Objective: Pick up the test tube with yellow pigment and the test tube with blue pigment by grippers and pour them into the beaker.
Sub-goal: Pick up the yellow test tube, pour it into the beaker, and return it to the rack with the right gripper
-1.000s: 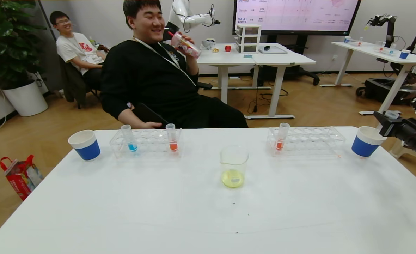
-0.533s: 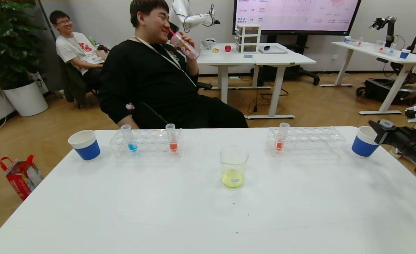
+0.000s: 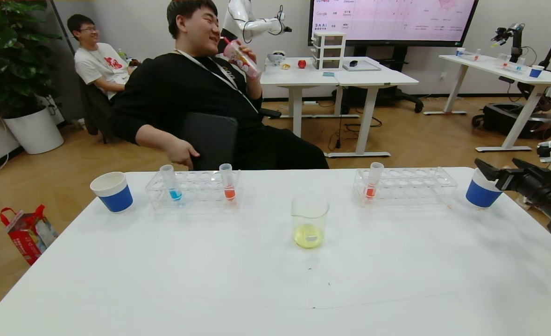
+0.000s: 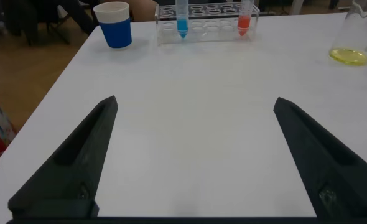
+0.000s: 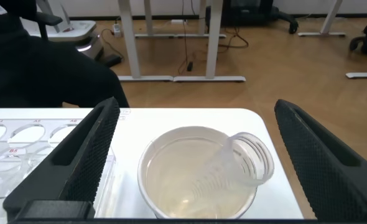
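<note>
Hovering with jaws spread, the right gripper [image 3: 483, 170] sits just above a blue cup [image 5: 199, 171] holding an emptied tube [image 5: 236, 165]. The beaker [image 3: 309, 220] of yellow liquid stands well to its left. The left gripper [image 4: 193, 155], also open, has the blue tube [image 4: 182, 18] far ahead.

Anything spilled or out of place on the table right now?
No spill. One oddity: an empty tube lies tilted in the right paper cup, not in the rack, below the open right gripper.

Both end effectors wide open: right [image 3: 483, 169] outstretched, left [image 4: 193, 155] low.
</note>
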`<state>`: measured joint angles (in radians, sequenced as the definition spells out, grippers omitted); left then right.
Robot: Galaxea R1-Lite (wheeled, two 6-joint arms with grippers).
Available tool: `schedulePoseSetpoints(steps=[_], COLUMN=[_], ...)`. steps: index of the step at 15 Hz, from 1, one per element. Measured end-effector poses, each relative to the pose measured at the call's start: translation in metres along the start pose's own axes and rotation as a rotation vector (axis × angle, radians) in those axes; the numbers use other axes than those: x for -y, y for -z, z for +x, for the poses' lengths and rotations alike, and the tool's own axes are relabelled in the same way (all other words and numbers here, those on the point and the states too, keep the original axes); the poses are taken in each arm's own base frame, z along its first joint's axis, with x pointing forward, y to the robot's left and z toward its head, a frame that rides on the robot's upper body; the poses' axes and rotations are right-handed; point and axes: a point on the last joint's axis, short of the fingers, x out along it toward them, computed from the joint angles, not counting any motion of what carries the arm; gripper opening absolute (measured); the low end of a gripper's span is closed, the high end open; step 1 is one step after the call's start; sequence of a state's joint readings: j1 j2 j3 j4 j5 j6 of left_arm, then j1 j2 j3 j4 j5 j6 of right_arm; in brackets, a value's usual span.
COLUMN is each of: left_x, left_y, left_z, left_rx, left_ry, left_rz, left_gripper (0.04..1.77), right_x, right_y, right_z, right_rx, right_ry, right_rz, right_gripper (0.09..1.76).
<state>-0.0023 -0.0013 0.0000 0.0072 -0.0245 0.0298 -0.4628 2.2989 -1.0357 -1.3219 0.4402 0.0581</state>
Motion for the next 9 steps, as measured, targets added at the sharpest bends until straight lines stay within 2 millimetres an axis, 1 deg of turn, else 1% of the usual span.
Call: schedulePoseSetpoints(steps=[3, 4, 5, 6, 8, 9], left_x=[0.000, 0.000, 0.000, 0.000, 0.000, 0.000], left_y=[0.000, 0.000, 0.000, 0.000, 0.000, 0.000], left_z=[0.000, 0.000, 0.000, 0.000, 0.000, 0.000], left_rx=[0.000, 0.000, 0.000, 0.000, -0.001, 0.000], left_ry=[0.000, 0.000, 0.000, 0.000, 0.000, 0.001], left_rz=[0.000, 0.000, 0.001, 0.000, 0.000, 0.000], left_gripper=[1.75, 1.75, 1.75, 1.75, 1.75, 1.75], right_x=[-0.009, -0.018, -0.032, -0.051, -0.105, -0.133], right_y=[-0.005, -0.011, -0.020, -0.030, -0.054, -0.068], right_z=[0.004, 0.008, 0.012, 0.016, 0.022, 0.021], right_rx=[0.036, 0.053, 0.073, 0.094, 0.134, 0.157], right_ry=[-0.025, -0.047, -0.080, -0.125, -0.245, -0.311], right_rz=[-0.015, -0.021, -0.026, -0.031, -0.030, -0.028], right_gripper=[1.74, 1.74, 1.74, 1.74, 1.74, 1.74])
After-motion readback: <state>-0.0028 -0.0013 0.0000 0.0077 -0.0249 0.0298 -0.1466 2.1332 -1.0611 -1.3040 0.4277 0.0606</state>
